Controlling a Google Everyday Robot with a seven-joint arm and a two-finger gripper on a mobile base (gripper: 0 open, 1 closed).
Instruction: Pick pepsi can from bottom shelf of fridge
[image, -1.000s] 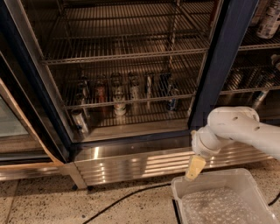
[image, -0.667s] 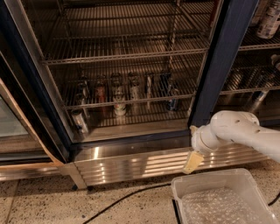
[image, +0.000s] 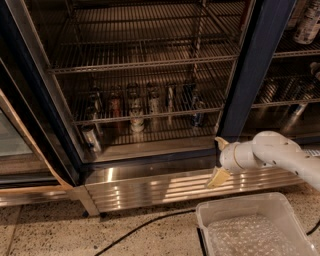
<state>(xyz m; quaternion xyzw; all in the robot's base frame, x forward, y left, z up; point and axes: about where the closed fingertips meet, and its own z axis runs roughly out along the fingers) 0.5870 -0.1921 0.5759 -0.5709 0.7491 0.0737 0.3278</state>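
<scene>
The fridge (image: 260, 65) stands open, with dark navy frames and chrome racks. Several cans stand on its bottom shelf (image: 165, 134). The pepsi can (image: 198, 117), small and dark blue, stands at the right end of the row, close to the door post. My gripper (image: 220, 161) is outside the fridge, low down in front of the ribbed steel base panel (image: 150, 187). It is below and to the right of the pepsi can. Its cream fingers (image: 218, 177) stand apart and hold nothing.
A red-orange can (image: 116, 106) and silver-white cans (image: 136, 119) stand left of the pepsi can. Another silver can (image: 91, 137) is at the front left. A clear plastic bin (image: 250, 227) sits on the floor under my arm. A black cable (image: 135, 231) crosses the floor.
My gripper has moved forward and a little to the left, closer to the fridge's base panel. The cans have not moved.
</scene>
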